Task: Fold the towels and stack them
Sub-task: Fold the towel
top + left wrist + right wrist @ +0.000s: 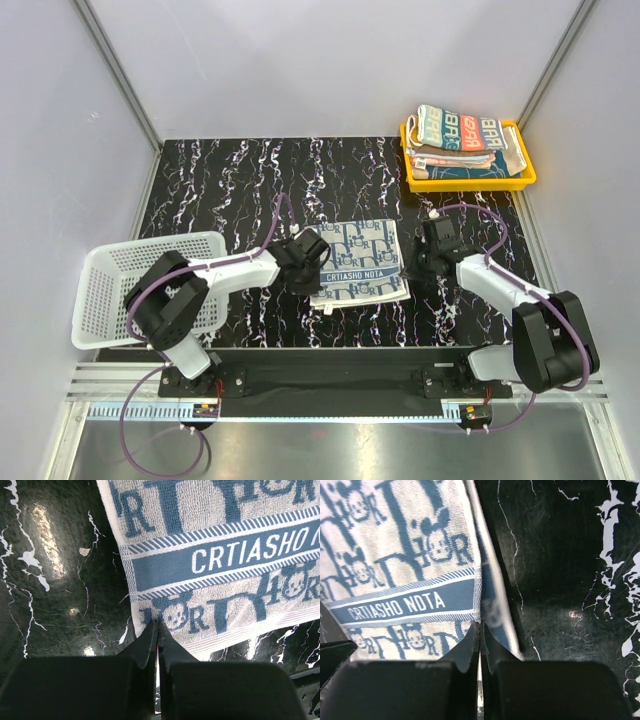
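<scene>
The black marbled table (pixel 220 190) carries the navy white-patterned towel (pixel 358 258), which lies flat in the middle between both arms. More towels (pixel 465 135) are piled in the yellow tray (pixel 470 183) at the far right. The left gripper (pixel 157 630) is clenched at the towel's near left corner. The right gripper (pixel 480 630) is clenched at its right edge. Whether cloth is pinched, I cannot tell.

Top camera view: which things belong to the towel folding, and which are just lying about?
Job: navy-and-white patterned cloth towel, at centre; stack of folded lettered towels, far right; yellow plastic tray under that stack.
Lying about: white plastic mesh basket.
</scene>
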Robot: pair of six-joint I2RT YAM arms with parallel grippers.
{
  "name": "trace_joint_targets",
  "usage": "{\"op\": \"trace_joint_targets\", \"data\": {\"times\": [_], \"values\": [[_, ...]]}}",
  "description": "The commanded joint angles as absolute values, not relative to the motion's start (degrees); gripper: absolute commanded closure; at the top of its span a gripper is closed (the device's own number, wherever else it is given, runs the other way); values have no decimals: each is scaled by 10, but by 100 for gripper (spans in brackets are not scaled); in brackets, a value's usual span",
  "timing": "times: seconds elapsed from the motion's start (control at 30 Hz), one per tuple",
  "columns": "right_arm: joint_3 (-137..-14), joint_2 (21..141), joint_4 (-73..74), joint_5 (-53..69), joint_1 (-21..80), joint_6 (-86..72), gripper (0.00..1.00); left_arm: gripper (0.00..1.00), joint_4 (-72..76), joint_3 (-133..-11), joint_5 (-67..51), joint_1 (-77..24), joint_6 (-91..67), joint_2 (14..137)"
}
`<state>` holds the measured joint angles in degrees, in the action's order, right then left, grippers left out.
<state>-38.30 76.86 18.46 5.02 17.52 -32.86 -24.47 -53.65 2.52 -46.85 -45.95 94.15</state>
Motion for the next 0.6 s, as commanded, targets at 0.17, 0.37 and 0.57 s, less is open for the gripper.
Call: {"op": "trace_joint_targets", "data": {"times": [0.17, 0.37, 0.57], "values": [[-416, 729, 220, 19, 181, -325, 99, 100, -243, -562, 4, -474, -448, 897], [-405, 747, 215, 4, 182, -325, 99, 100, -244, -565, 3, -475, -446, 894], [-400, 782, 196, 4, 180, -329, 94, 100, -251, -580, 12, -469, -445, 905]]}}
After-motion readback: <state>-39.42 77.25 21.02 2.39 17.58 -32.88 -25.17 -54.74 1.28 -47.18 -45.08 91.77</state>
